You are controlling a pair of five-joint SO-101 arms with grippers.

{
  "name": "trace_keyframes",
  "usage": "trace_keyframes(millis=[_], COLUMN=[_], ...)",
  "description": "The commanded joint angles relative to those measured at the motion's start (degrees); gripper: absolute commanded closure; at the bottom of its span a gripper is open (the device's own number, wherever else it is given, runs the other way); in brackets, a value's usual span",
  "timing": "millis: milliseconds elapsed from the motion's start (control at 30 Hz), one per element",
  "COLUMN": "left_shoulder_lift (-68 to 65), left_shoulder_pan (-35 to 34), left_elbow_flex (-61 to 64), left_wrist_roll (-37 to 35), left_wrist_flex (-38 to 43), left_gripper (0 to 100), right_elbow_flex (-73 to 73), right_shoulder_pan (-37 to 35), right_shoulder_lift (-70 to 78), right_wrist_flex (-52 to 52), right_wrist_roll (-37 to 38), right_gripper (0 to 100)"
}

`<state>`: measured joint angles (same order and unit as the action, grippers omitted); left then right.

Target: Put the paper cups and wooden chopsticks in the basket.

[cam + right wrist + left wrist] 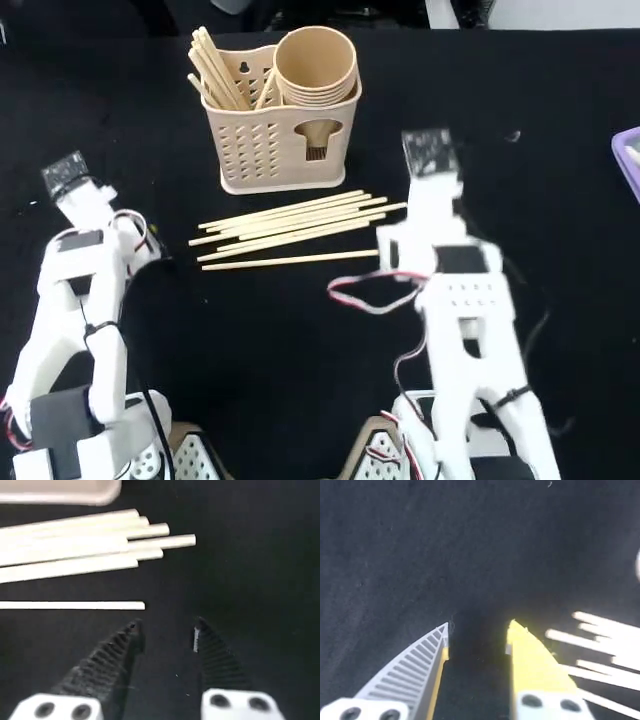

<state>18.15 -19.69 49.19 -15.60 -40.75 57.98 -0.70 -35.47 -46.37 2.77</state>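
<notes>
Basket upright toward the far edge of the black table, high view; paper cups stacked in one compartment, wooden chopsticks leaning in the other. Loose chopsticks flat just in front of it, bare cloth on both sides.

Left wrist view: left gripper parted, empty, over bare cloth, chopstick ends off to one side.

Right wrist view: right gripper spread, empty, tips near the end of a single chopstick lying apart from the bundle.
</notes>
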Motion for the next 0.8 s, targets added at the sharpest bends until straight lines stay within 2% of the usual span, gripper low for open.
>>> trace_keyframes(millis=[0,133,300,433,767], left_shoulder_lift=[0.26,0.18,0.09,-0.44,-15.56], left_shoulder_pan=[3.38,6.11,10.51,11.47,12.18], left_elbow_flex=[-7.16,-10.51,-13.32,-11.91,-17.54], left_wrist_roll=[-0.18,-0.26,-2.55,-4.04,-4.04], left_wrist_flex=[-1.05,-0.7,-0.35,4.75,6.59], left_gripper=[79,80,80,80,80], right_elbow_flex=[9.54,14.29,17.01,17.01,17.19], right_shoulder_pan=[1.58,3.25,3.69,3.69,3.69], right_shoulder_lift=[-1.8,-1.71,-1.71,-1.71,-1.71], right_wrist_flex=[15.91,21.98,24.35,24.35,24.35], right_wrist_roll=[-3.16,-1.58,1.14,1.14,1.14], right_gripper=[83.9,83.9,83.9,83.9,83.9])
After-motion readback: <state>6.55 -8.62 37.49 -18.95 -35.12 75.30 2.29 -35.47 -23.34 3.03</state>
